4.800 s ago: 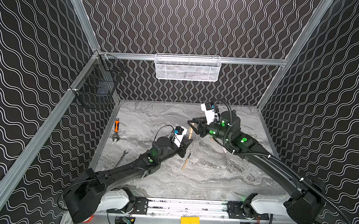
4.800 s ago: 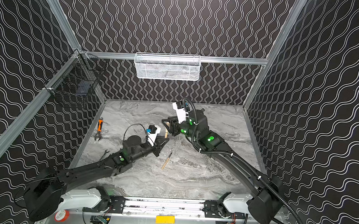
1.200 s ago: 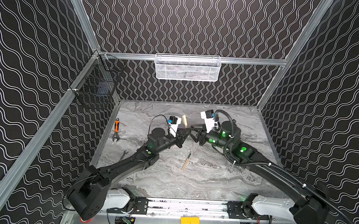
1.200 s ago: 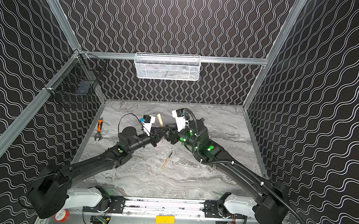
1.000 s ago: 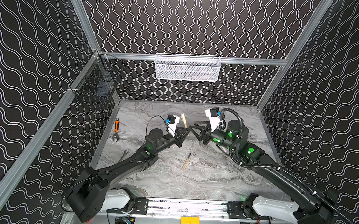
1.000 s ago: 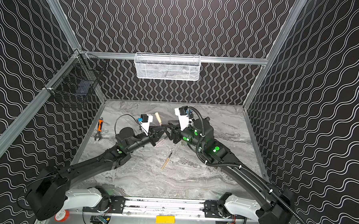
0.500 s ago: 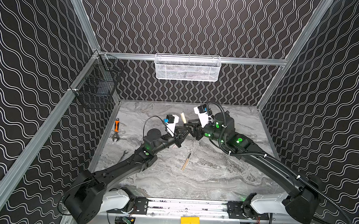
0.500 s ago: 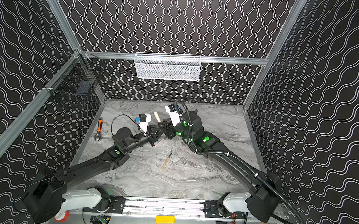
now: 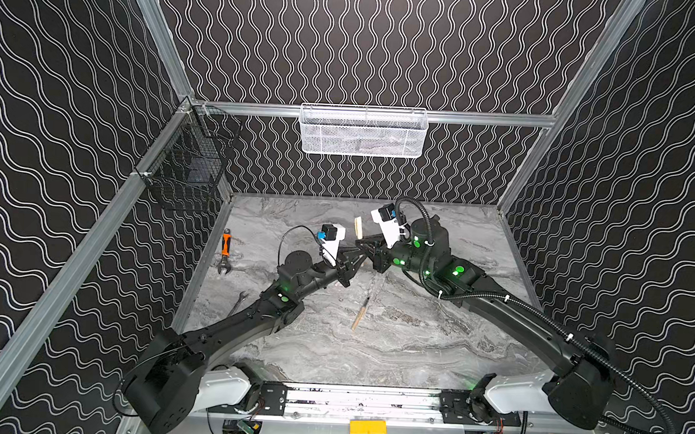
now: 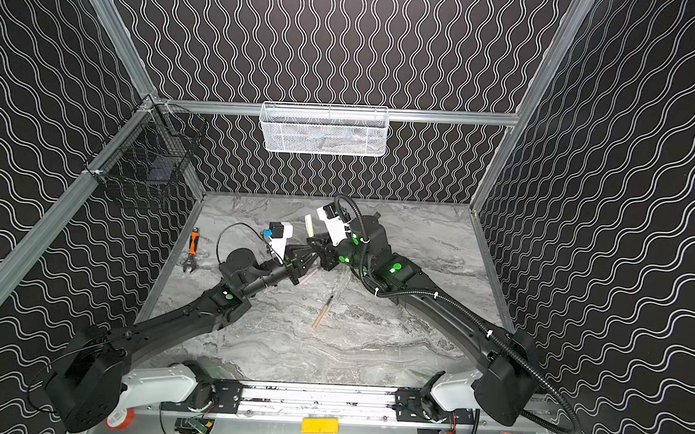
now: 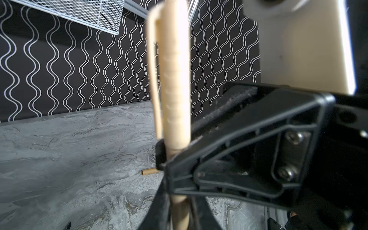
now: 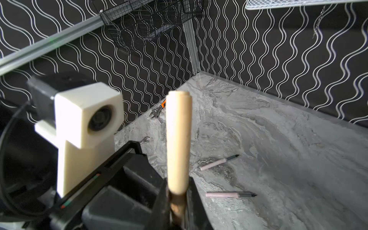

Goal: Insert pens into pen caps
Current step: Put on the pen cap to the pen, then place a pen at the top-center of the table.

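Centrally above the table (image 9: 412, 350), both arms meet around one tan pen (image 9: 358, 227). It stands upright with a cap (image 11: 173, 65) on its upper end, and the cap's clip shows in the left wrist view. The right pincer (image 12: 178, 201) is clamped on the tan pen at about the cap's lower edge, with a jaw tight against each side. The left pincer (image 11: 179, 213) sits lower on the same barrel, one jaw on either side of it. Whether those jaws press the barrel or stand slightly off it I cannot tell. In both top views the two pincers lie tip to tip, with the capped end rising above them.

A loose tan pen (image 9: 360, 313) lies on the table nearer the front, its dark tip toward the back and apart from both arms. In the right wrist view a pink pen (image 12: 219, 162) and a second pink pen (image 12: 231, 194) lie uncapped on the table near each other, not touching. A loose cap (image 11: 148, 171), also tan, lies on its side.

By the left wall lie an orange wrench (image 9: 225, 251) and a spanner (image 9: 239, 300). A white basket (image 9: 363, 132) hangs on the back wall and a black basket (image 9: 187, 166) on the left wall.
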`<state>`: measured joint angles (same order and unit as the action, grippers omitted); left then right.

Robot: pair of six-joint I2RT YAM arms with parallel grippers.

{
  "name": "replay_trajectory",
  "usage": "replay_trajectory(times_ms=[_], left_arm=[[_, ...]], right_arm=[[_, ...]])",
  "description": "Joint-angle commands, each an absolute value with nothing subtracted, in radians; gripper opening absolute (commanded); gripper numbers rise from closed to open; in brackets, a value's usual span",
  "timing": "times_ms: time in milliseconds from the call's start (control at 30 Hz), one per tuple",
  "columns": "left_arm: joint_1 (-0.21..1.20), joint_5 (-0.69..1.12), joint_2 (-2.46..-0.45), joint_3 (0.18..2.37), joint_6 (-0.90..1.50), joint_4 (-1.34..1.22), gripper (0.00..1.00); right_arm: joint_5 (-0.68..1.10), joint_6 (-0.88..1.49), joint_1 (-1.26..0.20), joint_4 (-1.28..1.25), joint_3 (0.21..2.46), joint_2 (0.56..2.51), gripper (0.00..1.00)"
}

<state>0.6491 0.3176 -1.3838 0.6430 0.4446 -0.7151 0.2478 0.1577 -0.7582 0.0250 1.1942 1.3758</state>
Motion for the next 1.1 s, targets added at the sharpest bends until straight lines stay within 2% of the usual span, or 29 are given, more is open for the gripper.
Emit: replay_trajectory(times_ms=[0,167,233,333,567,833,1067], left_arm=[[0.65,0.294,-1.369,0.622,0.451,-0.77,0.46],[0.649,0.245,-1.329,0.578,0.456,-0.768,0.68],[0.649,0.212,-1.3,0.557,0.461,-0.75,0.73],[0.65,0.135,-1.252,0.521,0.482,-0.679,0.73],[0.649,0.025,-1.209,0.504,0.517,-0.43,0.71],[0.649,0.028,-1.203,0.517,0.497,-0.338,0.7],[0.65,0.048,-1.24,0.545,0.479,-0.307,0.68]], right_arm=[[0.257,0.218,-0.756,-0.068,1.192,1.374,0.07],[0.248,0.28,-0.724,-0.111,1.218,1.395,0.05],[0.225,0.308,-0.698,-0.092,1.24,1.416,0.05],[0.223,0.35,-0.613,-0.051,1.252,1.459,0.05],[0.348,0.496,-0.387,-0.026,1.194,1.639,0.05],[0.394,0.502,-0.331,0.056,1.307,1.963,0.06],[0.382,0.479,-0.31,0.162,1.431,2.136,0.09]])
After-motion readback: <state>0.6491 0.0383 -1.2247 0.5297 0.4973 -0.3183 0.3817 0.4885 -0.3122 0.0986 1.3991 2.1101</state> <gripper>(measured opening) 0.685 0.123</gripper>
